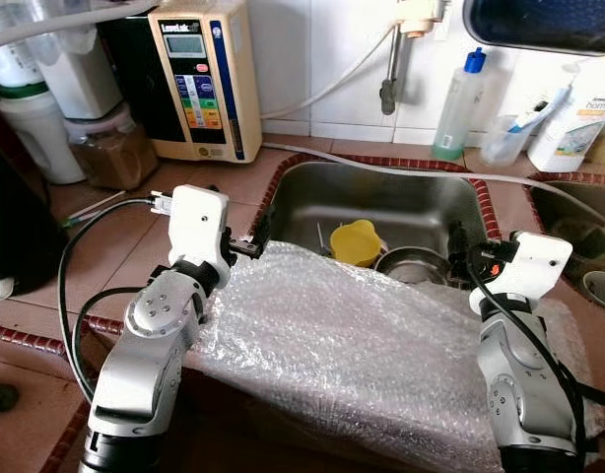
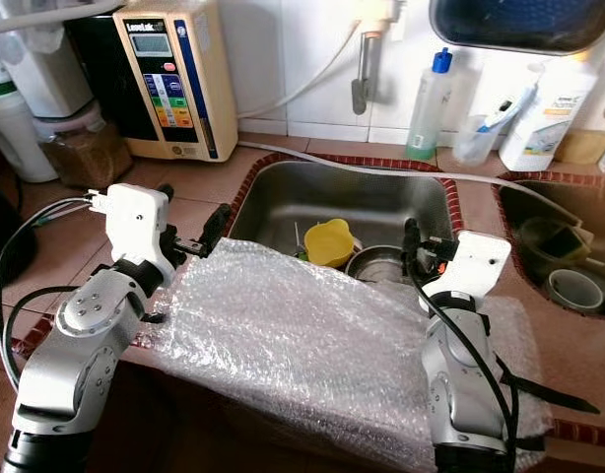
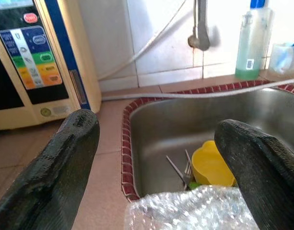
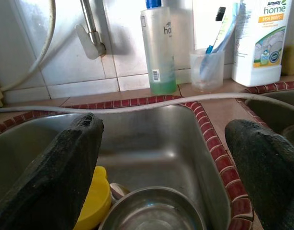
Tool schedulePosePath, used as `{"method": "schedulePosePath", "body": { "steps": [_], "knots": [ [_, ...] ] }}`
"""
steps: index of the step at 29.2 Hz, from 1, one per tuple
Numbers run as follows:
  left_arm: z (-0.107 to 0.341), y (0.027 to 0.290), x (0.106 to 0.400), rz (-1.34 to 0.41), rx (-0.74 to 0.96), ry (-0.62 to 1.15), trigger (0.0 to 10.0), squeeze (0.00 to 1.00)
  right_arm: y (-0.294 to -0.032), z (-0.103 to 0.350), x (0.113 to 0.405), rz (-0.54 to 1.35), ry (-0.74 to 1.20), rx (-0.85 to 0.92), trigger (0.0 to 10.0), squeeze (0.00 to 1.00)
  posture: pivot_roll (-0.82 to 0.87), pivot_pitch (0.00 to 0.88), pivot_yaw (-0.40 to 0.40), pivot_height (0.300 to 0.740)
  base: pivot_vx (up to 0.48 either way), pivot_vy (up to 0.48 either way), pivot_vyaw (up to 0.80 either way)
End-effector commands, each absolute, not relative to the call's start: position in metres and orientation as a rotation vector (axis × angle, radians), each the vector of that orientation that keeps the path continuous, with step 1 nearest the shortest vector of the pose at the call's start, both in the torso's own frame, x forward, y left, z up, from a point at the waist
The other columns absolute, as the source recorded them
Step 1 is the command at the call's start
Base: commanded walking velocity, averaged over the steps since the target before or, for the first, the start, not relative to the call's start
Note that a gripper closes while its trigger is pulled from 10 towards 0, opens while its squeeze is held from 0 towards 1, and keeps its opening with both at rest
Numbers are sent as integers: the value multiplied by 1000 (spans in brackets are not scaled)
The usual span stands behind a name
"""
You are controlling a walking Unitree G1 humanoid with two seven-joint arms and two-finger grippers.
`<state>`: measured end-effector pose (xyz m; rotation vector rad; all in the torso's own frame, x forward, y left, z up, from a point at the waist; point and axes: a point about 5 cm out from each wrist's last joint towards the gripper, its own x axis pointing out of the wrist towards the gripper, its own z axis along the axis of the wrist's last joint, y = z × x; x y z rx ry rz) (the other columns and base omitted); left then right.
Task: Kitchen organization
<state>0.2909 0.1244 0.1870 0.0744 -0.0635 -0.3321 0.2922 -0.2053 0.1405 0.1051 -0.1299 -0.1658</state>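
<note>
Left gripper [image 1: 251, 239] and right gripper [image 1: 461, 258] wide apart; crinkled clear bubble wrap [image 1: 352, 345] draped over sink [image 1: 381, 202] front.

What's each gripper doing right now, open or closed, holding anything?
Left gripper: open, empty, at the sink's left edge above the bubble wrap.
Right gripper: open, empty, over the sink.

A yellow cup [image 1: 356, 242] sits in a steel-grey sink [image 1: 401, 202] rimmed with red-brown tile. Clear bubble wrap [image 1: 352, 345] glints white. Black fingers [image 3: 65, 163] frame it.
</note>
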Motion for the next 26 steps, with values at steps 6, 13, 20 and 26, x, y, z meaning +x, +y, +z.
{"method": "schedulePosePath", "body": {
  "steps": [6,13,20,26],
  "knots": [
    [182,122,288,-312,50,-50,10000,0,-206,158,299,-139,-186,56,10000,0,67,0,55,740,0,0,0],
    [181,122,289,-306,48,-51,10000,0,-205,160,302,-128,-187,48,10000,0,67,0,47,740,0,0,0],
    [181,122,290,-300,52,-49,10000,0,-205,160,302,-120,-185,43,10000,0,64,0,42,740,0,0,0],
    [181,121,290,-294,51,-49,10000,0,-205,161,303,-114,-186,39,10000,0,69,0,30,740,0,0,0]
  ]
}}
